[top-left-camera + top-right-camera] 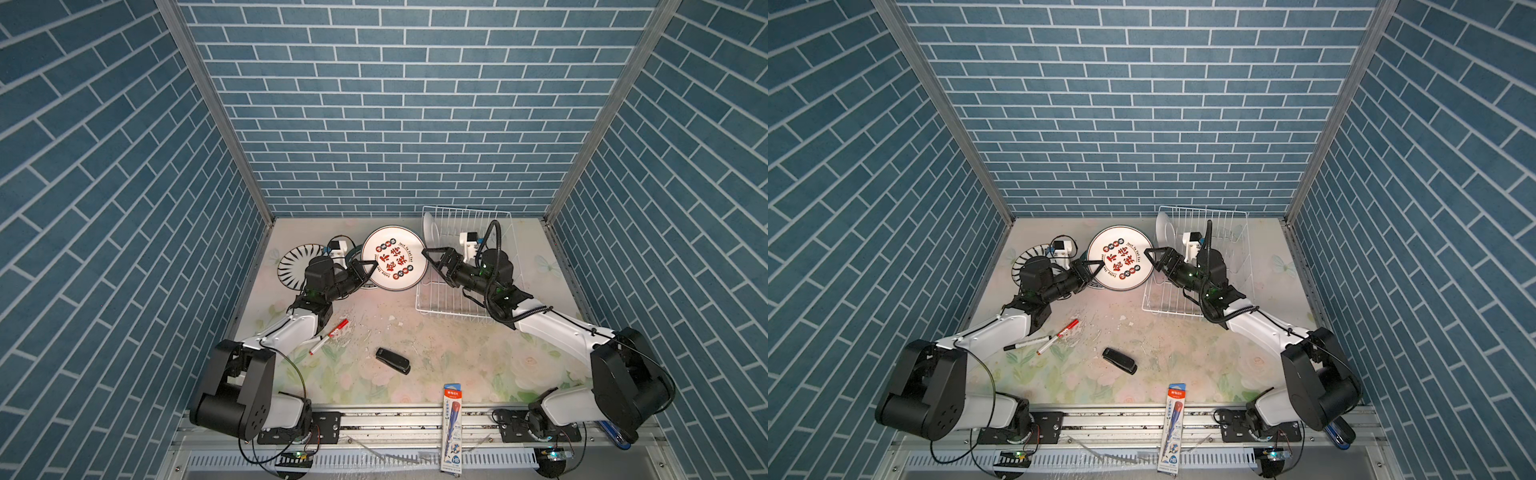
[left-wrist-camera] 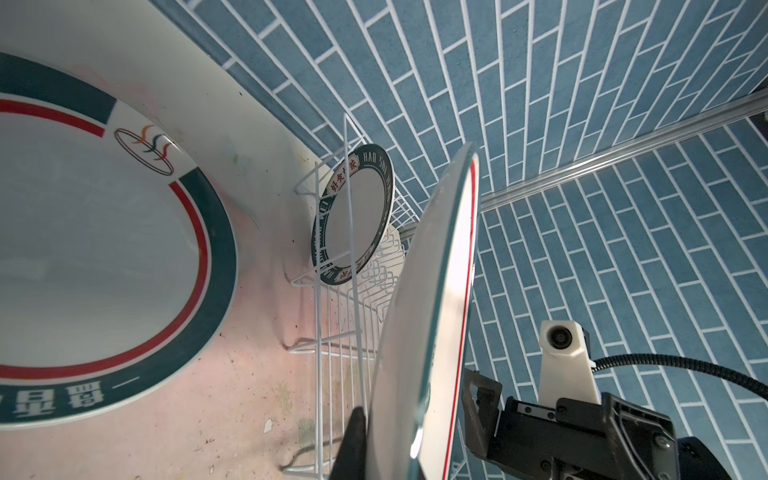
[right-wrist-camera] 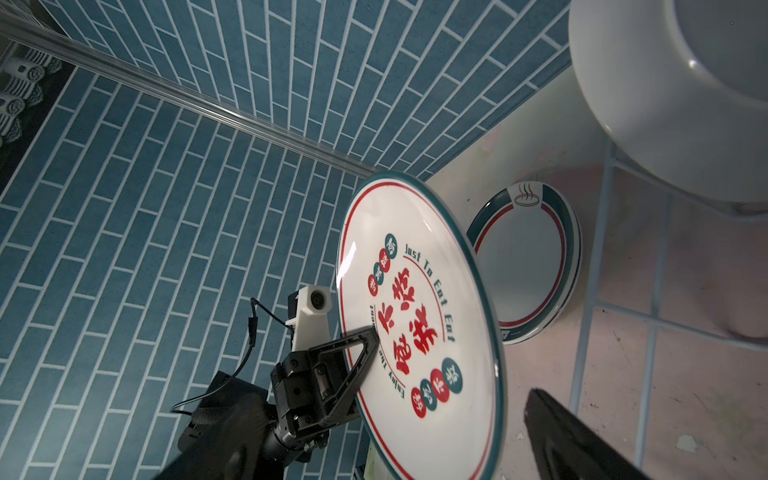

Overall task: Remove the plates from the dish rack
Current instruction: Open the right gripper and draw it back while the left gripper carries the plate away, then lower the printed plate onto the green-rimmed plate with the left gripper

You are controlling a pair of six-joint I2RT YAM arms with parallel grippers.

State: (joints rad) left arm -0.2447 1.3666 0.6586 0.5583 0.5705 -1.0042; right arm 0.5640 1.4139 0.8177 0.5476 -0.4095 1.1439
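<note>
A white plate [image 1: 394, 257] [image 1: 1120, 257] with red characters and a green rim hangs tilted above the table, left of the dish rack [image 1: 457, 309] [image 1: 1167, 311]. My left gripper [image 1: 368, 266] [image 2: 390, 453] is shut on its left rim. My right gripper [image 1: 430, 261] stands open at the plate's right rim; in the right wrist view its finger [image 3: 573, 436] is apart from the rim. One white-backed plate [image 1: 430, 230] [image 2: 353, 220] stands in the rack's far left corner. A black-striped plate [image 1: 293, 264] and a green-and-red rimmed plate [image 3: 536, 257] [image 2: 104, 249] lie on the table.
Two markers [image 1: 328, 336] lie by the left arm. A black stapler [image 1: 392, 360] sits mid-table, and a pencil pack [image 1: 452, 428] lies over the front rail. Blue brick walls close in on three sides.
</note>
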